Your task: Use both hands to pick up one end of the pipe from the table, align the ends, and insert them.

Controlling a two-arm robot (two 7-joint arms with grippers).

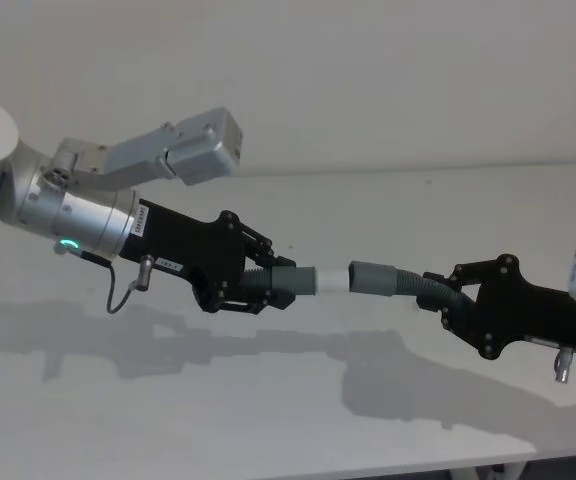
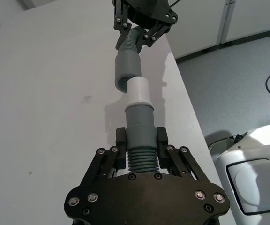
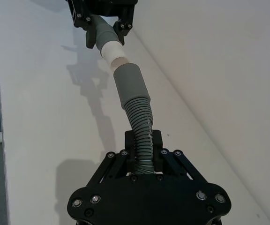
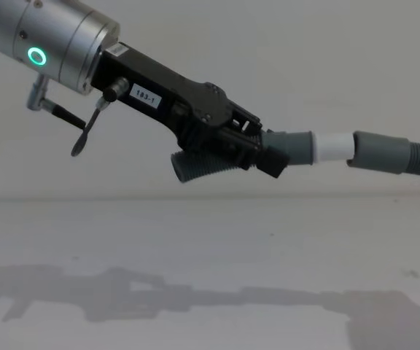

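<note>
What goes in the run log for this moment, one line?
left tool: shut on plug piece | right tool: shut on socket piece | both lifted above table | white tip at socket mouth, mostly exposed

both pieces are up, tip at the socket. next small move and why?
Probably shift one piece sideways to line the tip up with the socket mouth before pushing. The left gripper holds the plug piece, the right gripper holds the socket piece. The white tip meets the socket cuff mouth, mostly still exposed, off to one side.
</note>
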